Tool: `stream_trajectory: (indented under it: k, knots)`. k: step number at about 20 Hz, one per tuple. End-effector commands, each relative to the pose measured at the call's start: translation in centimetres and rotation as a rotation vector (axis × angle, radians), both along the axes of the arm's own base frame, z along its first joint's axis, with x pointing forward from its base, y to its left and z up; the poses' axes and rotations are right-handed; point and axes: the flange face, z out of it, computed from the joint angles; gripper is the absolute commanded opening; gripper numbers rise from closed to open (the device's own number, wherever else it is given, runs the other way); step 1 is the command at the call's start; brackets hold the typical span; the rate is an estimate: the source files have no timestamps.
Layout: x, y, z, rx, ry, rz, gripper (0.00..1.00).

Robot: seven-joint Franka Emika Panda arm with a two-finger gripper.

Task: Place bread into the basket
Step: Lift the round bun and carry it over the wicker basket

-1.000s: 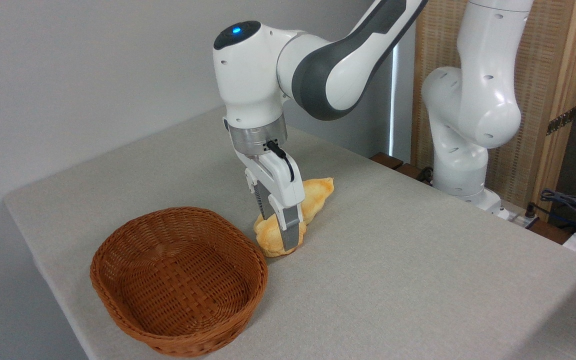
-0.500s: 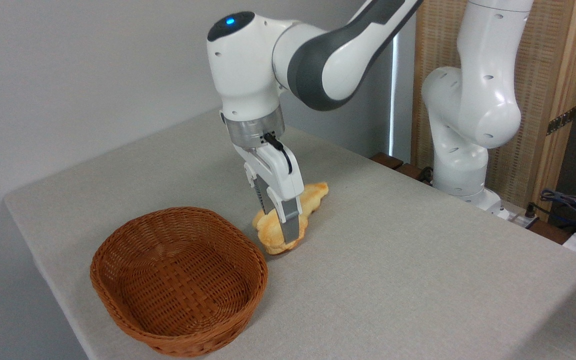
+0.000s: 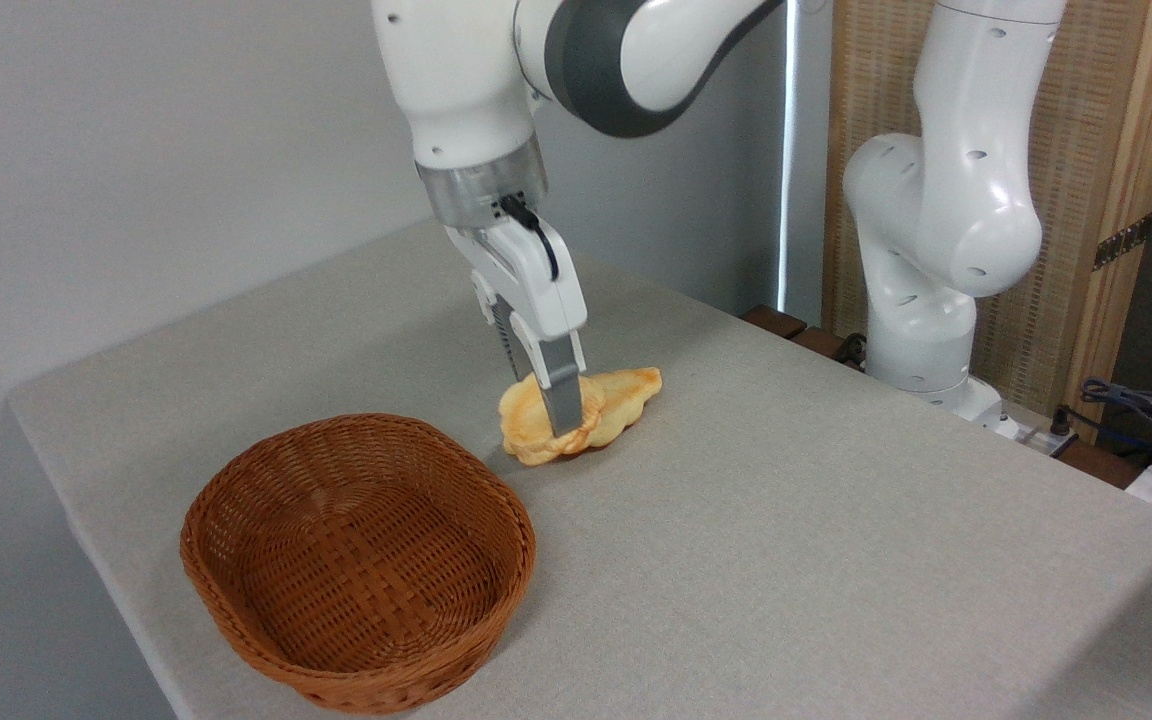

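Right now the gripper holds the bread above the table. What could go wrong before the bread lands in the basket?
1. With the long bread still on the table, the gripper pinches only the small one; it may swing or slip free.
2. The bread hangs low beside the basket, so it could catch the near rim on the way over.
3. A release near the rim might drop the bread on the table.
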Motion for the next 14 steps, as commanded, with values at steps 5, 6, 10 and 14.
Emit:
stream_trajectory:
  k: [5,6,10,14]
  knots:
    - [5.8,-1.8,4.1,-0.099,-0.062,0.109,0.6]
    - [6.4,-2.1,3.9,-0.1,-0.063,0.129,0.61]
    - [8.9,-3.1,3.7,-0.117,-0.11,0.181,0.71]
    - [10.8,-4.4,3.0,-0.156,-0.203,0.216,0.85]
